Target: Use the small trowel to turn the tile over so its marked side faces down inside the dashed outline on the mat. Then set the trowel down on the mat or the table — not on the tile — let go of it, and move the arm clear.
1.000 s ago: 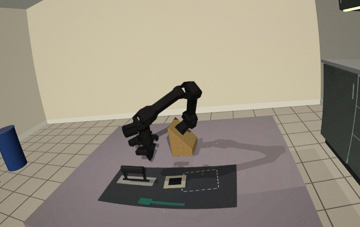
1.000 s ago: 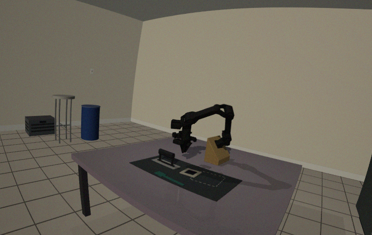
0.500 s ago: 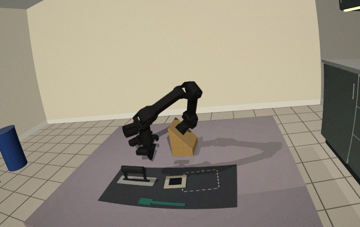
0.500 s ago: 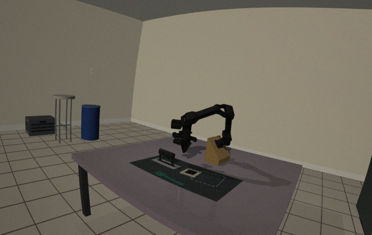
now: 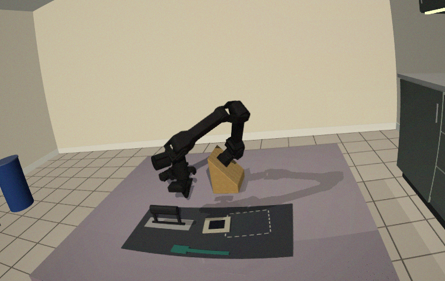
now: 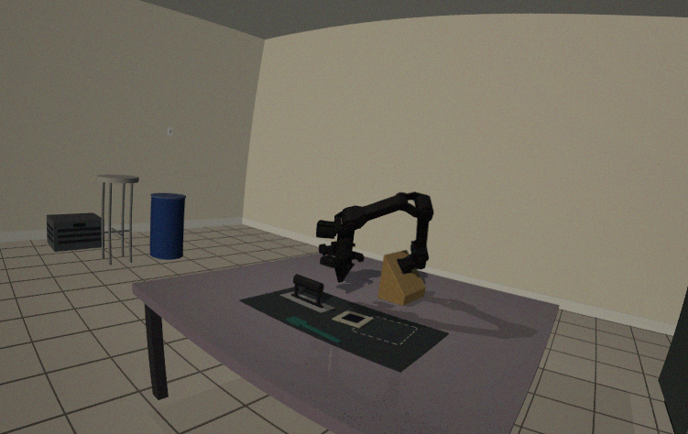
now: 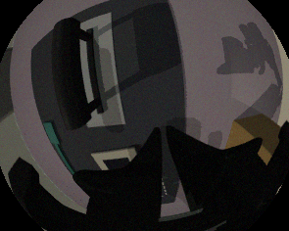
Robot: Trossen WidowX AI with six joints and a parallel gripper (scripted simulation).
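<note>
My gripper (image 5: 186, 197) (image 6: 340, 280) (image 7: 163, 130) is nearly closed with nothing between its fingertips. It hangs behind the mat (image 5: 281, 230) (image 6: 419, 344), near the back of a trowel (image 5: 167, 226) (image 6: 308, 283) (image 7: 66, 73) with a pale plate and black bar handle. That trowel lies plate down, handle up, at the mat's left. The cream tile (image 5: 216, 224) (image 6: 354, 318) (image 7: 113, 156) lies flat, its dark square mark facing up. It is mostly left of the dashed outline (image 5: 269, 221) (image 7: 164, 186), its right edge at or just over the left dashes.
A flat teal spatula-like tool (image 5: 180, 249) (image 6: 311, 327) (image 7: 53, 134) lies along the mat's front. A wooden wedge block (image 5: 224, 181) (image 6: 403, 286) (image 7: 242, 132) stands on the table behind the mat, under the arm's forearm side. The trowel's handle rises beside the gripper.
</note>
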